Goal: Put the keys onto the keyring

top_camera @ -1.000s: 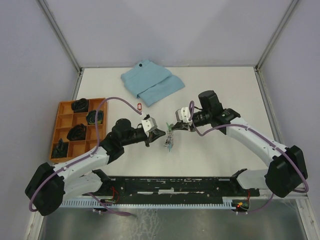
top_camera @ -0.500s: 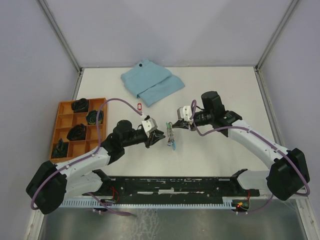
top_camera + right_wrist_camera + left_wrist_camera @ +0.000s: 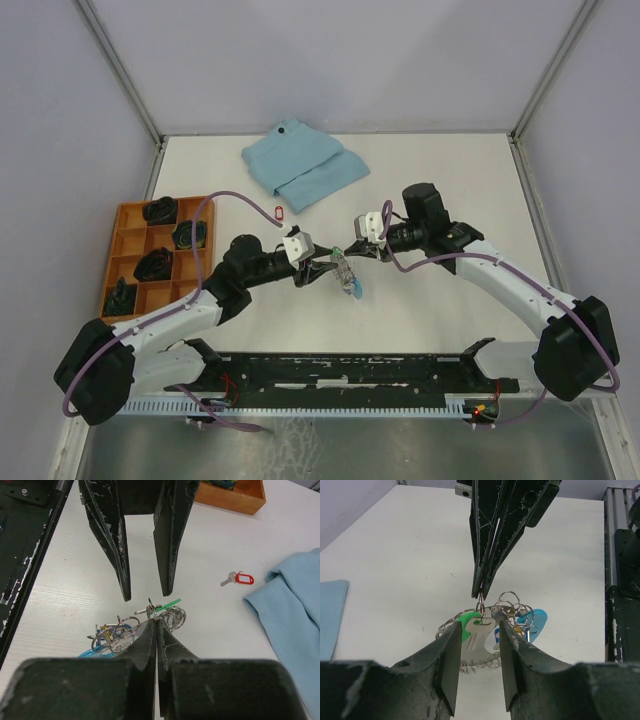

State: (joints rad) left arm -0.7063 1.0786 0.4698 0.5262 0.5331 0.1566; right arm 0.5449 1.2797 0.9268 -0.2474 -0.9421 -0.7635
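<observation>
The keyring is a bunch of metal rings with a light-blue strap, hanging above mid-table. My right gripper is shut on one small ring at the top of the bunch. A silver key with a green tag hangs from that ring. My left gripper faces it from the left, open, with the green-tagged key just past its fingertips and nothing between them. A key with a red tag lies alone on the table, farther back and to the left. It also shows in the right wrist view.
A folded light-blue cloth lies at the back of the table. An orange compartment tray with dark items stands at the left. The black rail of the arm bases runs along the near edge.
My left gripper's jaws have gone from shut to open, letting go next to the green-tagged key. The keyring bunch has shifted slightly right under the right gripper, which stays shut.
</observation>
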